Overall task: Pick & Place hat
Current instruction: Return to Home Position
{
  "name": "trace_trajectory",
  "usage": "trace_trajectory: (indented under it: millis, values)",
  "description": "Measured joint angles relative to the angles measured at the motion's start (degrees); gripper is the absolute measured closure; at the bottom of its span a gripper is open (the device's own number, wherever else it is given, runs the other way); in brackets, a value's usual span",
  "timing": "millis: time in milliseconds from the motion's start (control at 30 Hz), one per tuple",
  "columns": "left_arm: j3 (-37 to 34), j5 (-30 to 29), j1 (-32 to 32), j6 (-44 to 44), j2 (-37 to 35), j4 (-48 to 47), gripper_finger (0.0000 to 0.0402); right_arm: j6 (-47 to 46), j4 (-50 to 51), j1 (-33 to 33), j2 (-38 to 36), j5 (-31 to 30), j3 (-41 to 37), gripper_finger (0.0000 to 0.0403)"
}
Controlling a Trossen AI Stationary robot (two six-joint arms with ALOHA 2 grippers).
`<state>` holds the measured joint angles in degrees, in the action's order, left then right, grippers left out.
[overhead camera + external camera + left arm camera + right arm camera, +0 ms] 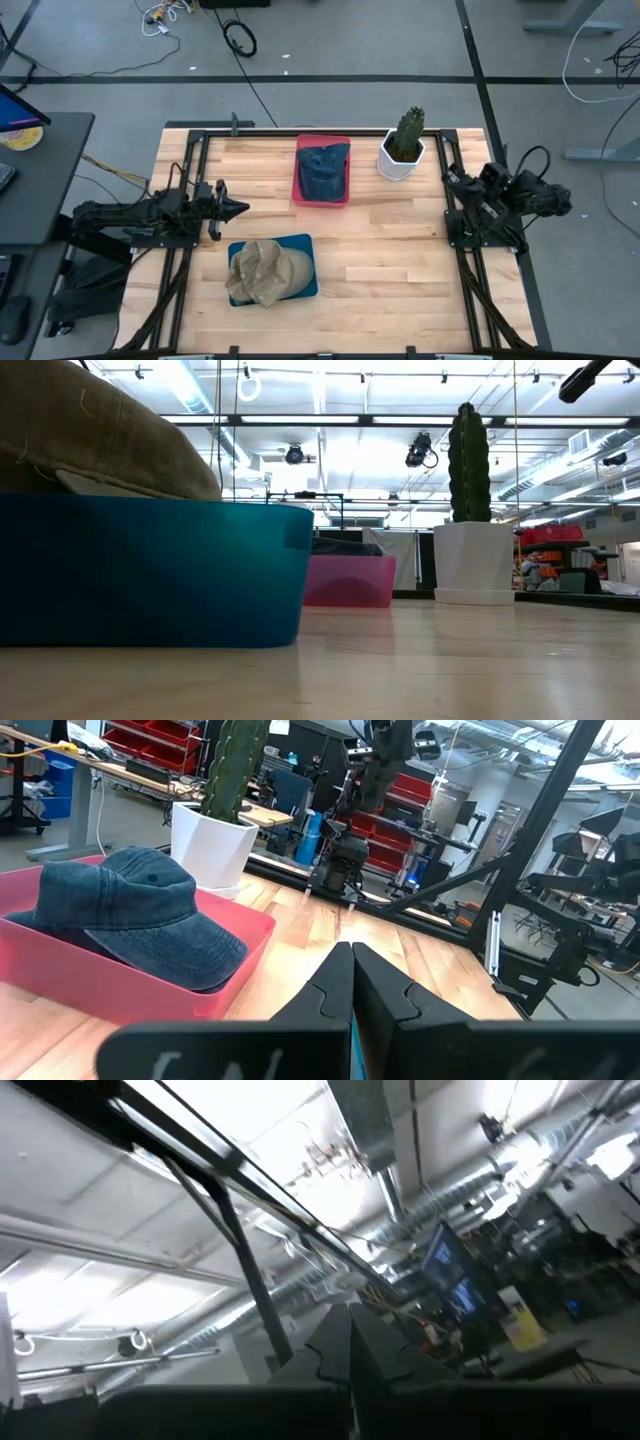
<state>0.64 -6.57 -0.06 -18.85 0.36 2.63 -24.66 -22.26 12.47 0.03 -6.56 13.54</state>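
Note:
A tan hat (pixel 263 273) lies crumpled in a teal tray (pixel 303 287) near the table's near edge; in the low view the tan hat (pixel 95 435) rises above the teal tray's wall (pixel 150 570). A blue denim cap (pixel 324 168) rests in a pink tray (pixel 297 176) at the far side; the left wrist view shows the cap (pixel 140 910) in it. My left gripper (pixel 238 208) is shut over the table's left part, touching nothing. My right gripper (pixel 450 181) is folded back at the right edge, shut, pointing upward.
A cactus in a white pot (pixel 403 150) stands at the far right of the table, beside the pink tray. Bare wood (pixel 385 250) spreads between the trays and the right arm. Black frame rails (pixel 470 280) run along the left and right edges.

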Motion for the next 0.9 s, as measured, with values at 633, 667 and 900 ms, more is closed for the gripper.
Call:
trace_trajectory:
  millis: [633,667,900]
  values:
    - [0.0,0.0,0.0,0.0,0.0,0.1,0.0399,-1.8,2.7,-9.5,0.0,10.8,-3.4,0.0403]
    - [0.0,0.0,0.0,0.0,0.0,0.1,0.0399,-1.7,2.9,-10.2,0.0,11.3,-3.4,0.0403]
    - [0.0,0.0,0.0,0.0,0.0,0.1,0.0399,-3.6,6.5,-15.1,0.0,15.2,-3.4,0.0403]
